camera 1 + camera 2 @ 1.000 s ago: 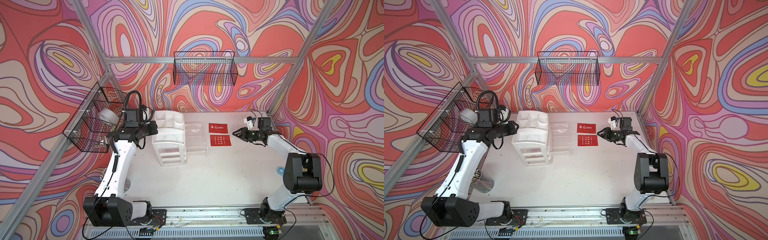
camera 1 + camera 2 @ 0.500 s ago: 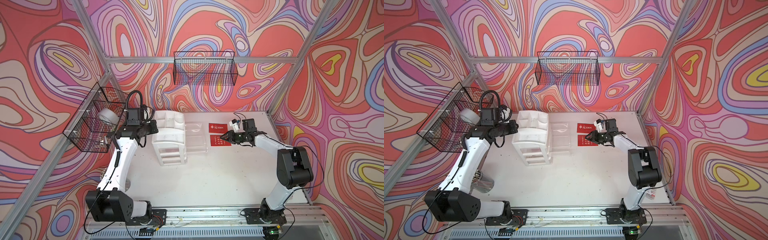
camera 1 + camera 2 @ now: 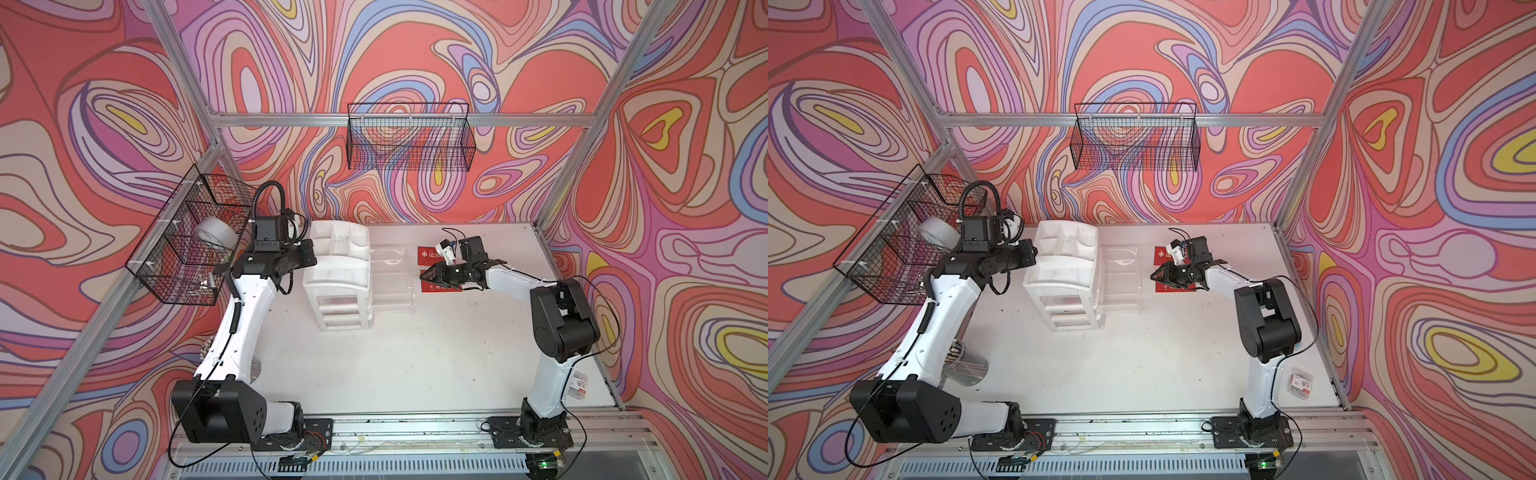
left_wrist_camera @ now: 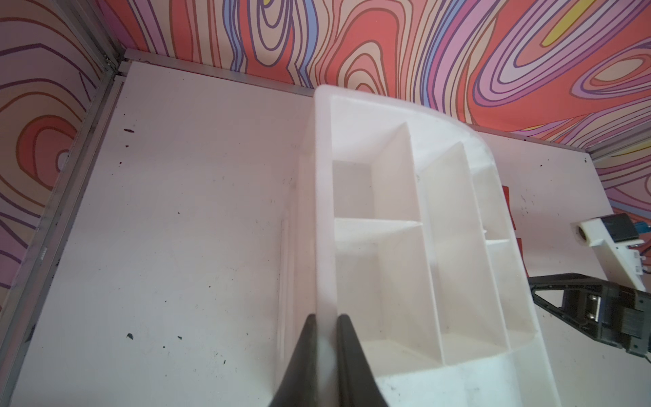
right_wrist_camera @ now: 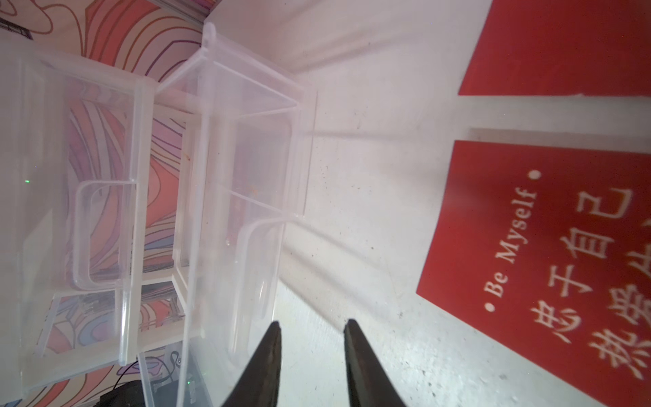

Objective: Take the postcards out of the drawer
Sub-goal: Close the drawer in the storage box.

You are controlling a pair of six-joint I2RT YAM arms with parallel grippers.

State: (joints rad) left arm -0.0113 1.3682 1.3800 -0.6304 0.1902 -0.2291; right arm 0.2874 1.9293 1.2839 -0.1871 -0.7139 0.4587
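Observation:
Two red postcards (image 3: 428, 252) (image 3: 441, 287) lie flat on the table to the right of the white organizer (image 3: 338, 266), also seen in the right wrist view (image 5: 563, 45) (image 5: 549, 225). Clear drawers (image 3: 390, 274) (image 3: 1121, 278) stand pulled out from the organizer's right side; the nearer drawer (image 5: 243, 158) looks empty. My right gripper (image 3: 424, 275) (image 5: 311, 326) hovers open and empty between that drawer's front and the cards. My left gripper (image 4: 326, 320) is shut on the organizer's left rim wall (image 4: 322, 211). Faint grey marks show on the organizer's top tier (image 3: 338, 299).
A wire basket (image 3: 409, 137) hangs on the back wall. Another basket (image 3: 187, 245) on the left wall holds a tape roll (image 3: 216, 235). A small clear box with a red-and-white label (image 3: 1301, 384) lies at the front right, a shiny cup (image 3: 967, 365) by the left arm.
My right gripper has swung left from beyond the cards to the drawer's front. My left gripper has closed onto the organizer's rim.

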